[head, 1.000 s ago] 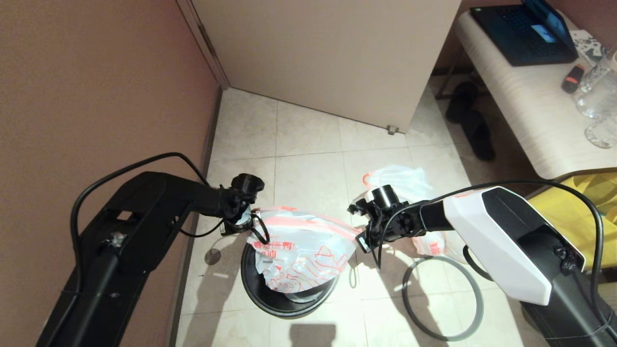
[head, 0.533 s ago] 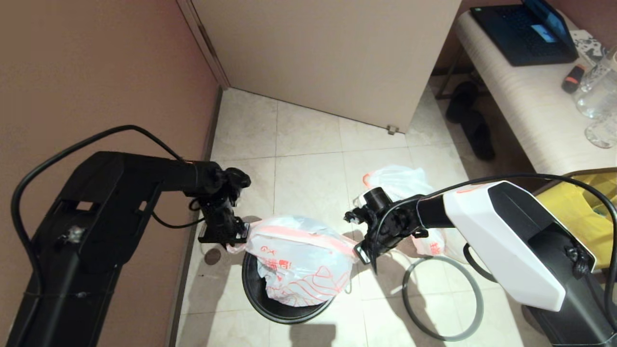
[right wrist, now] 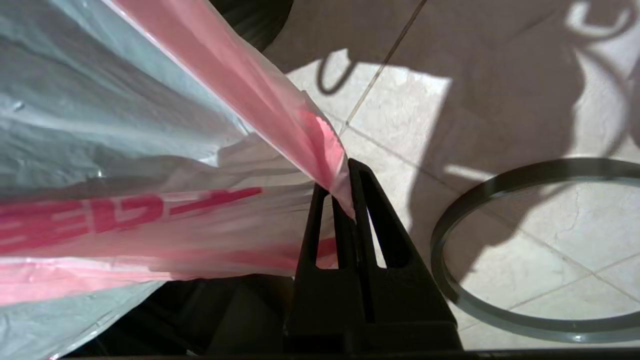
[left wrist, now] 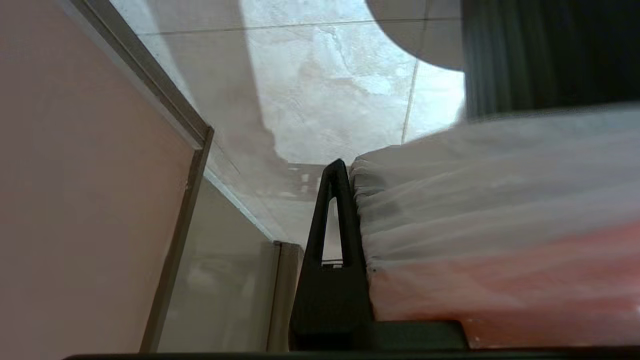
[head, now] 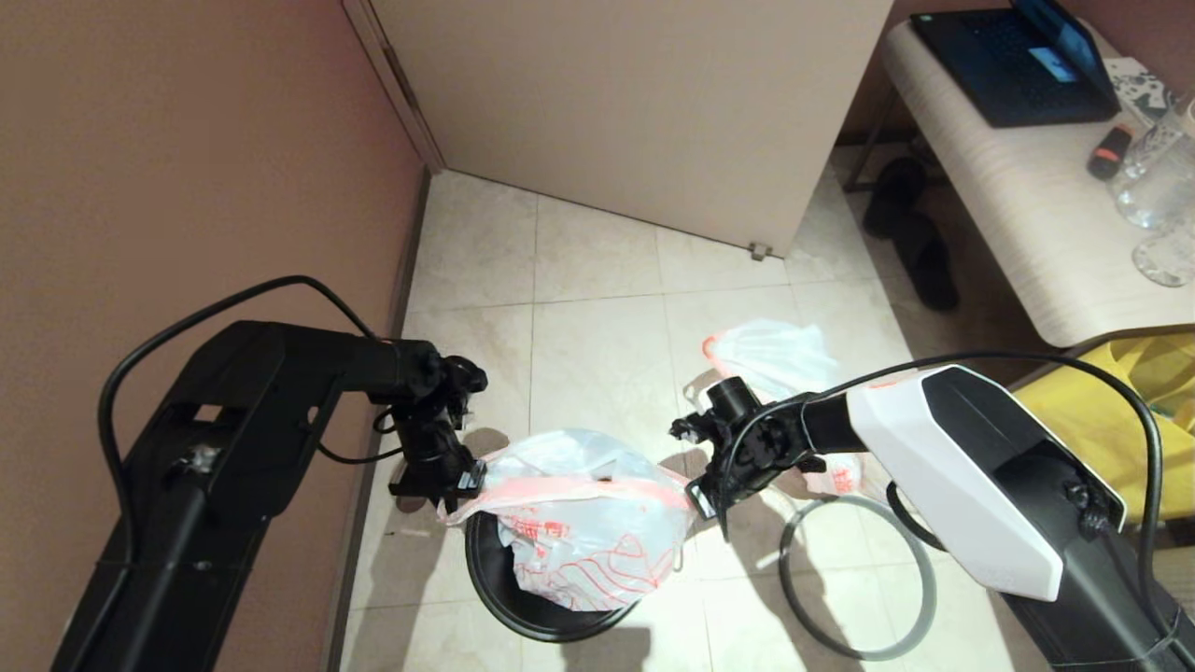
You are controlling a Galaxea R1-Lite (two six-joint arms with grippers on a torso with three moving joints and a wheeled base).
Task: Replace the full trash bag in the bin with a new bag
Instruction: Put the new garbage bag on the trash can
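Both hands, left hand (head: pixel 446 487) and right hand (head: pixel 702 495), pinch the new bag (head: pixel 579 523) over the bin (head: pixel 495 597); full bag (head: pixel 775 350) out, hoop (head: pixel 859 579) on floor.

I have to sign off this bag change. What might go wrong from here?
1. Both the left gripper and right gripper pinch only thin corners of the new bag; the film may slip or tear.
2. The bag hangs half over the bin, so it may bunch outside.
3. The hoop lies on the floor, unfitted.
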